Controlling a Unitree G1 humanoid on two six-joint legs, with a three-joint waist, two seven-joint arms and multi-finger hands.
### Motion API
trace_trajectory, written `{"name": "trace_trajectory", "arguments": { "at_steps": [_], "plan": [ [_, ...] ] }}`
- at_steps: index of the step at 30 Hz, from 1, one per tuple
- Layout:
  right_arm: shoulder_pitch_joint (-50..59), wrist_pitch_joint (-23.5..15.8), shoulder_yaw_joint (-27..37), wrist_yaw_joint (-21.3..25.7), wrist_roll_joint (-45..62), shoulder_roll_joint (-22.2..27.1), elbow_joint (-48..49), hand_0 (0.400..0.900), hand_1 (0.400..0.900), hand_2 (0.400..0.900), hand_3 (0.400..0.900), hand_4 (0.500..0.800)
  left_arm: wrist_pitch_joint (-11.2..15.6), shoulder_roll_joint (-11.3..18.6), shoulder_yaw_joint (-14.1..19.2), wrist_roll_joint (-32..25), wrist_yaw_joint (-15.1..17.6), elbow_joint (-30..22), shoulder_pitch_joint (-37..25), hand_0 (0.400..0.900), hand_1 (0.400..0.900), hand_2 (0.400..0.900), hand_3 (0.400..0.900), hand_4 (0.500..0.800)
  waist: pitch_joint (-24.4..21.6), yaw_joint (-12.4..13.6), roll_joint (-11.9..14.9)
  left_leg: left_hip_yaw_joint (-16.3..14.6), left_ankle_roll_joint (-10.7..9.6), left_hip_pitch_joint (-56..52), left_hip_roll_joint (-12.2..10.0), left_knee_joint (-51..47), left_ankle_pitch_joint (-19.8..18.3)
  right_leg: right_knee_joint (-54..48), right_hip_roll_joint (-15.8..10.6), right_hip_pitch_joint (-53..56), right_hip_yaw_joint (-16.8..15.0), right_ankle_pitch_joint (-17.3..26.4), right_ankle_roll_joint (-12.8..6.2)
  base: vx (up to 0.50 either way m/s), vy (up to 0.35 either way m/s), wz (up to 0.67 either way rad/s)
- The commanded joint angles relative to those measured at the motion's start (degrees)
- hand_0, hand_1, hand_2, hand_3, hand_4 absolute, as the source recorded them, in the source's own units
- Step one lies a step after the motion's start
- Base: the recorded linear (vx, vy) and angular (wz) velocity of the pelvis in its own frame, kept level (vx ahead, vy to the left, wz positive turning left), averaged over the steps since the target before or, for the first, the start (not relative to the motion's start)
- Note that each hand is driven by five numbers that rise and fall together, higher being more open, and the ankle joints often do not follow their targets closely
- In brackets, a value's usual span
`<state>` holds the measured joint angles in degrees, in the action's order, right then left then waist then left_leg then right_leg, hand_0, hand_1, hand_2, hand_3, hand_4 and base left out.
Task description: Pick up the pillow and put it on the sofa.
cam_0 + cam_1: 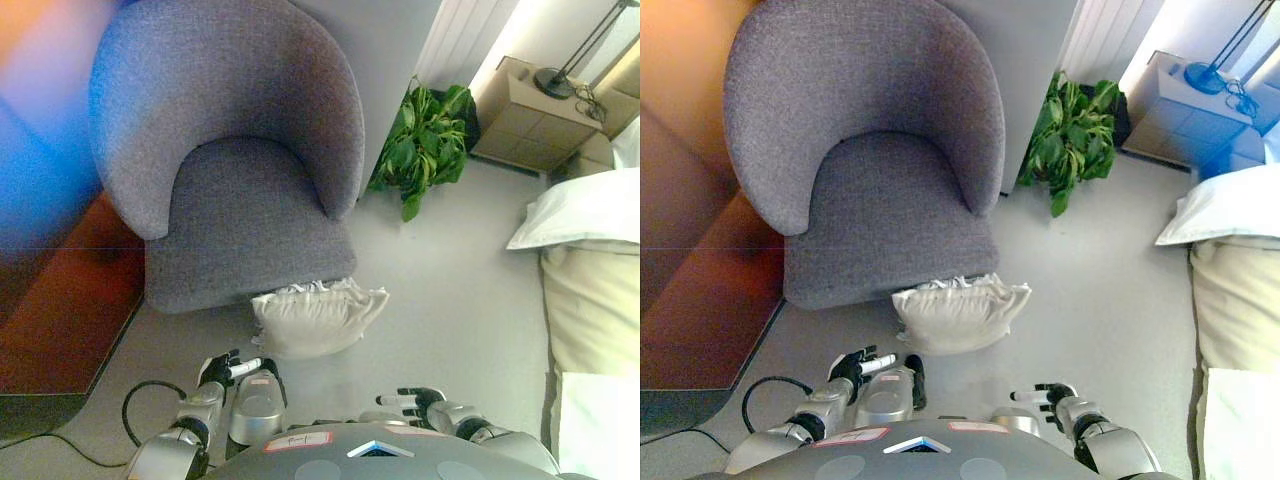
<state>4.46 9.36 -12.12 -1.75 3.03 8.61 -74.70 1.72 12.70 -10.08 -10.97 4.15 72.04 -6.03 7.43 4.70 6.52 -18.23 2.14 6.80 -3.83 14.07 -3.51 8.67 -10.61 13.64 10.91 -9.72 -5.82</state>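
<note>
A cream pillow [316, 316] with frilled edges lies on the floor, leaning against the front of a grey armchair-style sofa [240, 170]. The sofa seat [255, 205] has nothing on it. My left hand [225, 370] is low at the left, just below and left of the pillow, fingers straight and apart from it. My right hand [418, 404] is low at the right, below the pillow's right side, fingers spread and holding nothing. Both hands also show in the right eye view, left hand [862, 366] and right hand [1045, 398].
A green potted plant [425, 140] stands right of the sofa. A bed with white pillow [585, 215] runs along the right edge. A bedside cabinet with a lamp base [535, 110] is at the far right. A reddish-brown piece of furniture stands left.
</note>
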Motion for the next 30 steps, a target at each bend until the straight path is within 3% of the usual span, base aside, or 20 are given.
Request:
{"name": "trace_trajectory", "arguments": {
  "at_steps": [1,4,6,8,9,10,11,14,15,18,19,20,24,28,30],
  "plan": [
    [-1.7,-0.1,-0.9,0.9,-1.8,3.2,2.0,0.9,0.9,0.9,0.9,0.8,-0.6,1.4,-3.7,6.1,0.1,0.7,0.3,0.9,0.9,0.9,0.9,0.8,-2.9,-1.7,-0.7,-1.3,0.2,-0.5,-1.4,-6.9,1.8,17.3,-3.9,-2.0,0.6,13.9,-5.84,0.2,0.2,0.31],
    [-2.0,-0.2,-1.9,0.2,-1.0,3.9,1.8,0.9,0.9,0.9,0.9,0.8,-0.8,2.6,-5.0,7.8,0.6,0.4,-1.2,0.9,0.9,0.9,0.9,0.8,-2.4,-3.2,-0.8,-2.0,-0.2,-6.9,-2.6,-11.3,1.4,19.5,-4.0,-10.3,2.4,14.1,-5.46,0.21,0.025,0.29],
    [-1.4,-0.2,-2.2,-0.7,-0.4,4.0,1.2,0.9,0.9,0.9,0.9,0.8,-0.1,3.2,-5.8,7.0,0.7,0.1,-3.0,0.9,0.9,0.9,0.9,0.8,-2.3,-3.7,-0.5,-2.6,-1.4,-10.2,-3.8,-13.3,1.7,13.9,-3.8,-12.4,5.0,13.6,-4.58,0.17,-0.203,0.13],
    [-0.6,-1.0,-2.2,-1.2,-0.5,3.9,0.8,0.9,0.9,0.9,0.9,0.8,0.6,3.2,-6.4,7.4,-0.2,-0.3,-4.8,0.9,0.9,0.9,0.9,0.8,-1.6,-3.9,0.0,-2.5,-3.0,-12.2,-4.5,-13.7,1.2,4.3,-6.0,-14.9,6.8,17.9,-5.23,0.17,-0.24,0.04],
    [-0.3,-1.3,-2.2,-1.6,-0.8,3.9,0.8,0.9,0.9,0.9,0.9,0.8,0.9,3.1,-6.6,7.6,-0.4,-0.5,-5.1,0.9,0.9,0.9,0.9,0.8,-1.5,-4.0,0.1,-2.3,-3.3,-12.4,-4.6,-13.6,0.9,2.2,-6.6,-15.7,6.9,19.5,-5.7,0.21,-0.256,0.08],
    [0.1,-1.8,-2.3,-2.2,-1.7,3.7,1.0,0.9,0.9,0.9,0.9,0.8,1.5,2.9,-7.2,8.2,-0.4,-0.5,-5.0,0.9,0.9,0.9,0.9,0.8,-1.2,-4.4,0.5,-0.5,-3.8,-12.5,-4.2,-13.3,-0.1,-2.2,-7.7,-17.8,4.2,24.1,-7.05,0.14,-0.224,0.13],
    [0.2,-2.1,-2.4,-2.5,-2.4,3.6,1.3,0.9,0.9,0.9,0.9,0.8,1.5,3.1,-7.4,8.3,-0.4,-0.6,-4.8,0.9,0.9,0.9,0.9,0.8,-1.1,-4.4,1.0,-0.4,-3.7,-11.7,-4.1,-12.9,0.7,-3.8,-8.4,-18.8,3.6,25.7,-6.57,0.19,-0.259,0.19],
    [0.3,-4.6,-3.4,-3.9,-4.7,3.5,2.0,0.9,0.9,0.9,0.9,0.8,1.3,3.7,-7.3,8.6,-0.8,-0.2,-3.3,0.9,0.9,0.9,0.9,0.8,-1.0,-3.8,0.9,2.0,-3.7,-11.1,-4.0,-10.9,-1.0,-6.5,-10.2,-18.8,2.9,27.4,-6.97,0.18,-0.187,-0.01],
    [0.5,-5.4,-4.0,-3.3,-5.9,3.5,2.3,0.9,0.9,0.9,0.9,0.8,1.2,4.1,-6.6,9.3,-0.7,0.1,-2.3,0.9,0.9,0.9,0.9,0.8,-1.0,-3.2,0.9,2.5,-3.9,-10.9,-4.1,-9.6,-1.9,-7.3,-11.2,-18.6,4.0,27.5,-7.03,0.21,-0.19,-0.12],
    [1.5,-6.0,-5.3,-1.0,-9.4,3.7,3.1,0.9,0.9,0.9,0.9,0.8,0.9,5.1,-5.6,9.2,-0.1,0.7,-1.1,0.9,0.9,0.9,0.9,0.8,-0.2,-2.3,0.4,4.4,-4.0,-9.5,-4.8,-5.0,-4.2,-6.2,-12.7,-18.4,4.5,26.0,-6.87,0.17,-0.201,0.09],
    [2.2,-6.2,-6.1,2.1,-12.4,4.2,3.5,0.9,0.9,0.9,0.9,0.8,0.6,5.8,-5.4,8.8,-0.3,0.7,-0.9,0.9,0.9,0.9,0.9,0.8,0.7,-1.9,0.0,7.2,-4.2,-6.9,-5.8,-0.2,-5.3,-3.8,-12.3,-18.2,2.9,22.2,-6.39,0.14,-0.246,0.4],
    [2.4,-6.2,-6.5,2.8,-14.6,4.5,3.8,0.9,0.9,0.9,0.9,0.8,0.5,6.0,-5.3,8.7,-0.1,0.6,-0.7,0.9,0.9,0.9,0.9,0.8,1.0,-1.7,0.0,8.1,-4.4,-5.9,-6.0,1.1,-5.3,-3.5,-12.5,-18.2,2.9,21.7,-6.37,0.15,-0.265,0.42],
    [5.7,-4.0,-11.6,10.3,-26.5,7.1,6.0,0.9,0.9,0.9,0.9,0.8,1.9,6.5,-4.1,4.6,0.2,-0.7,-0.8,0.9,0.9,0.9,0.9,0.8,2.9,-0.1,-2.3,10.7,-5.9,-3.3,-7.5,1.0,-2.9,0.2,-12.1,-18.5,3.4,17.7,-6.83,0.0,-0.168,0.29],
    [16.7,-1.5,-17.0,14.4,-31.2,9.6,6.4,0.9,0.9,0.9,0.9,0.8,5.5,5.9,-6.8,-1.8,0.0,-1.7,-6.0,0.9,0.9,0.9,0.9,0.8,7.7,1.8,-5.1,14.9,-8.1,3.6,-7.5,0.8,0.7,3.9,-12.8,-24.0,4.2,15.7,-6.72,-0.33,-0.138,0.52],
    [19.8,-0.2,-18.0,14.2,-32.1,10.0,6.8,0.9,0.9,0.9,0.9,0.8,5.9,5.6,-7.1,-3.1,-0.3,-2.2,-7.3,0.9,0.9,0.9,0.9,0.8,9.3,2.1,-5.9,15.8,-8.7,5.1,-7.3,1.0,1.3,5.6,-13.5,-26.0,4.6,15.2,-6.72,-0.23,-0.051,0.39]
  ]
}}
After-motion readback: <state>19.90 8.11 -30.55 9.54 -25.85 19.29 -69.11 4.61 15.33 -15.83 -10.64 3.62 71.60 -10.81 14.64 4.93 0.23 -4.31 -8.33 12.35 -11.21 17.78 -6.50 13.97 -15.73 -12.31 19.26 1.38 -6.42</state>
